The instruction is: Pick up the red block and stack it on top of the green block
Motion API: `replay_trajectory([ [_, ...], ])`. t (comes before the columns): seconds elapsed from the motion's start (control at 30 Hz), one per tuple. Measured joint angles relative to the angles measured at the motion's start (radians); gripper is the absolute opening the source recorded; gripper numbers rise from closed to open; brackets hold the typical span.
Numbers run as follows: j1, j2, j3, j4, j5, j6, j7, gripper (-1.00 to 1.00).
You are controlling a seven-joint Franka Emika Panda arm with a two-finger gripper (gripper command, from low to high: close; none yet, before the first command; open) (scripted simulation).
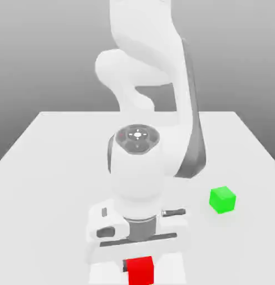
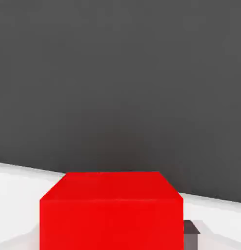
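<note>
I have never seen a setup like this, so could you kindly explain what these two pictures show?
This is a computer simulation of a white robot arm standing on a white table. One picture comes from a camera off the arm, looking across the table. The other comes from a camera on the arm's hand. The tool at the arm's end is low over a red block, which looms large in the hand view. A green block sits apart, toward the exterior view's right, untouched.

I note the red block (image 1: pixel 141 270) as plain bright red, no pattern. Green block (image 1: pixel 222 199): plain bright green. Arm (image 1: pixel 145 83) reads white with dark grey trim; table (image 1: pixel 56 167) white. In my hand view, the backdrop (image 2: pixel 117 73) is flat dark grey.
</note>
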Motion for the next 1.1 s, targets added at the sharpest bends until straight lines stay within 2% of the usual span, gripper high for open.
replay_trajectory([
  [0.2, 0.066, -0.155, 0.121, -0.106, 0.095, -0.044, -0.115, -1.0],
  [0.37, 0.2, -0.274, 0.217, -0.209, 0.173, -0.051, -0.22, -1.0],
  [0.57, 0.331, -0.405, 0.278, -0.337, 0.197, -0.051, -0.298, -1.0],
  [0.77, 0.421, -0.502, 0.37, -0.459, 0.152, -0.034, -0.325, -1.0],
  [0.93, 0.391, -0.406, 0.397, -0.466, 0.068, 0.066, -0.274, -1.0],
  [1.1, 0.365, -0.268, 0.388, -0.464, -0.065, 0.196, -0.181, -1.0],
])
